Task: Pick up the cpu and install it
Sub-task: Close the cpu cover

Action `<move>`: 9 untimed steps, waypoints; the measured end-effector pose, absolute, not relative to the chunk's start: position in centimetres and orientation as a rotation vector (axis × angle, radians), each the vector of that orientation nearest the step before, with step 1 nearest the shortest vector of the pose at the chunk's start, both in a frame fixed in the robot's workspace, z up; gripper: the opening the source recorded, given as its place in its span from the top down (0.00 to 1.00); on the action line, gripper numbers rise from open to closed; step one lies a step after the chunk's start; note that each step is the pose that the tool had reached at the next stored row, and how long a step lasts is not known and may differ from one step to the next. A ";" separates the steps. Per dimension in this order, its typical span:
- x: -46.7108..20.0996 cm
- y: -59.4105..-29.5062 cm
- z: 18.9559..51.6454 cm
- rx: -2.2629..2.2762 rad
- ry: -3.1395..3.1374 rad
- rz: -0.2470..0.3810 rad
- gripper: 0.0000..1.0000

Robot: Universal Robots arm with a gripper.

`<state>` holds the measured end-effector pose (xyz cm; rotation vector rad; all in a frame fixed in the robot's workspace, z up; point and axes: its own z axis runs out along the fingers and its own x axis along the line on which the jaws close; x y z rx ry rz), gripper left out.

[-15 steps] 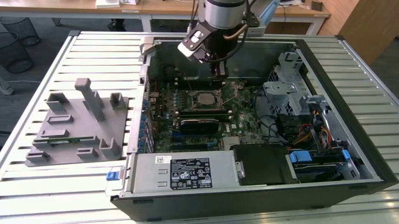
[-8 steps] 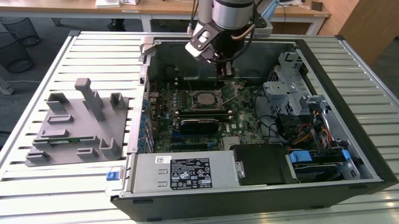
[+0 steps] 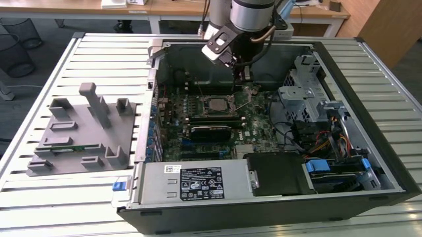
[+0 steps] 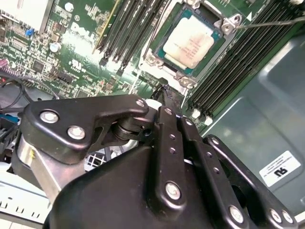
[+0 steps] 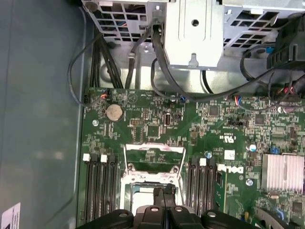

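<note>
Cpu (image 4: 190,42) lay in the socket (image 4: 151,59). The gripper (image 4: 169,98), closed and empty, hung just beside the socket. Risk: a nudge could shift the unclamped cpu and bend pins.

I see a pale slatted table (image 3: 79,49) carrying the open computer case (image 3: 264,212), with a grey parts holder (image 3: 79,136) just beside it, on the exterior view's left.

A slatted white table (image 3: 99,54) stands before wooden desks (image 3: 173,7) and wire bins (image 3: 15,55)
</note>
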<state>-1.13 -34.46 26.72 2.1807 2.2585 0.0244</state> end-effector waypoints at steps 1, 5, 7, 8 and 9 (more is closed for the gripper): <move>-1.1 -34.5 26.7 2.181 2.258 0.024 0.89; -0.7 -34.5 26.6 2.181 2.258 0.025 0.89; -0.6 -34.5 26.5 2.181 2.258 0.024 0.89; -0.5 -34.5 26.5 2.181 2.258 0.024 0.89; -0.3 -34.5 26.5 2.181 2.258 0.024 0.89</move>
